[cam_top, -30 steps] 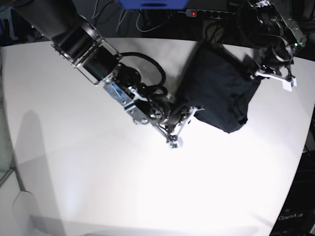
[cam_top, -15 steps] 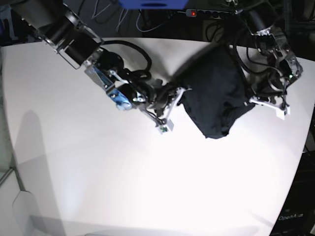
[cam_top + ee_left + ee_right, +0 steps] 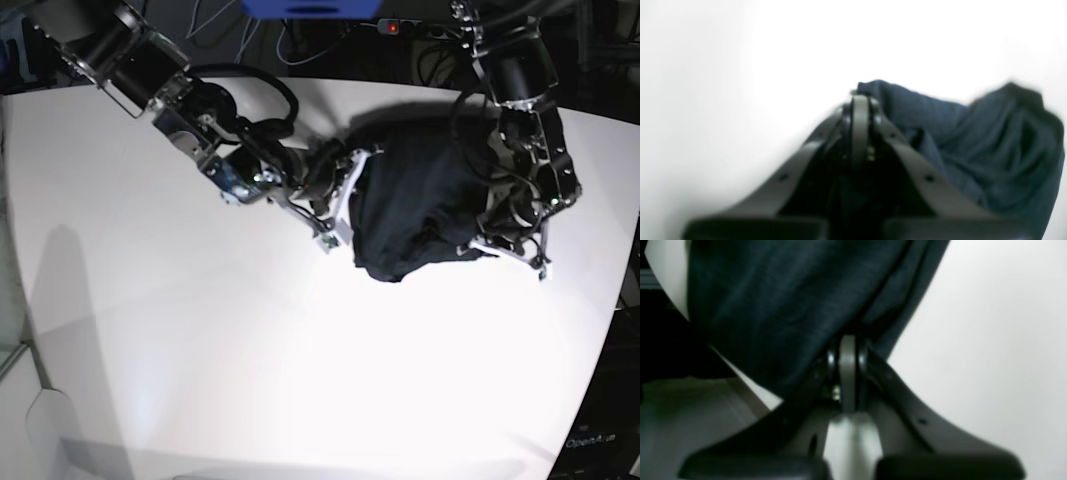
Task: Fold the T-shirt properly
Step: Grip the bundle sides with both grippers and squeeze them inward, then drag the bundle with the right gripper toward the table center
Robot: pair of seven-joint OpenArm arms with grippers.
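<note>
Both tools have swung to the left, turning the T-shirt [image 3: 420,215] clockwise.

Landmark: T-shirt [image 3: 420,215].

Right arm reaches in from base view's upper left, wrist angled down toward shirt's left edge; right gripper [image 3: 345,205] jaws pressed together, pinching fabric at that edge.

Left arm descends from upper right, elbow bent, forearm along shirt's right side; left gripper [image 3: 500,245] jaws together, clamping cloth at shirt's lower right edge.
</note>
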